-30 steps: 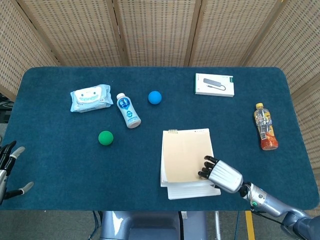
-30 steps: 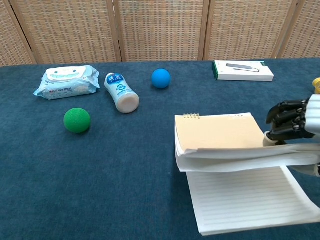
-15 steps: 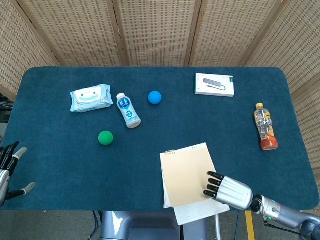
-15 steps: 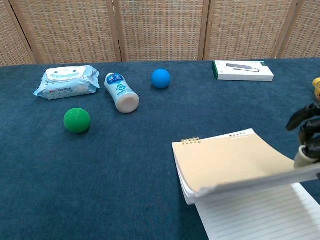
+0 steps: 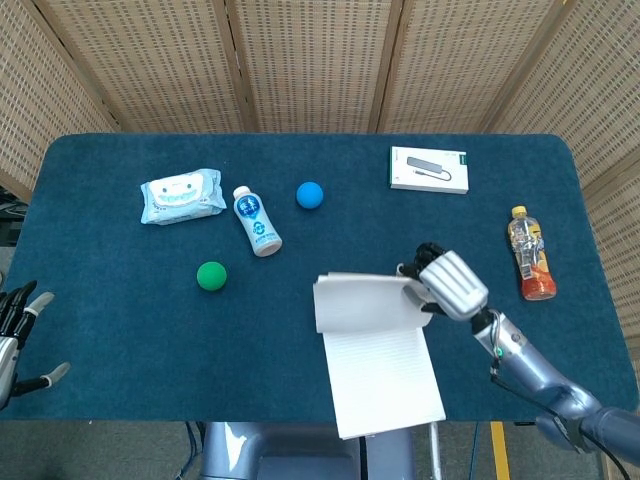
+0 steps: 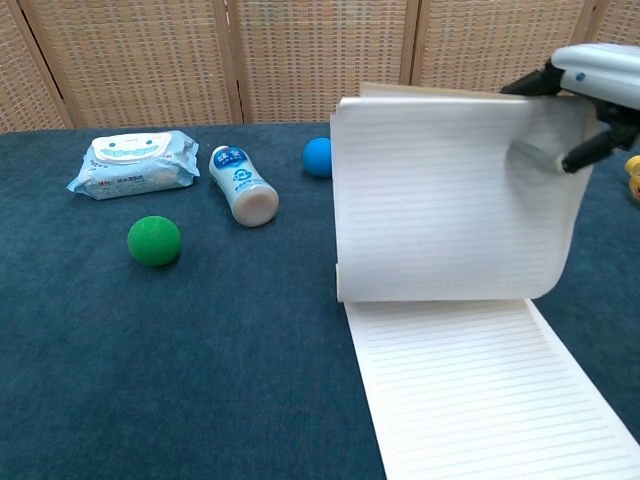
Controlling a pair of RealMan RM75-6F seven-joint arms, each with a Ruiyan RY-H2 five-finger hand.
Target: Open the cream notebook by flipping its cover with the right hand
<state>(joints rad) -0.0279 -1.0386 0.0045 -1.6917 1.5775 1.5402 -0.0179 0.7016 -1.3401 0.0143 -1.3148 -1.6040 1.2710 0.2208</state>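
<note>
The cream notebook (image 5: 380, 380) lies near the table's front edge with a lined page (image 6: 480, 390) facing up. Its cover and a stack of pages (image 6: 440, 200) stand lifted and curled above the spine (image 5: 365, 303). My right hand (image 5: 448, 283) grips the top right of that lifted stack, thumb on the lined side; in the chest view the right hand (image 6: 595, 85) is at the upper right. My left hand (image 5: 15, 335) hangs off the table's left front corner, fingers spread, holding nothing.
A wipes pack (image 5: 181, 196), a white bottle (image 5: 257, 221) on its side, a blue ball (image 5: 310, 195) and a green ball (image 5: 211, 275) lie left of the notebook. A white box (image 5: 429, 169) sits at the back, a drink bottle (image 5: 530, 255) at the right.
My right hand has swung up and away from the front edge, carrying the cover and pages from nearly flat to upright. The lined page is now exposed. The left hand stayed put.
</note>
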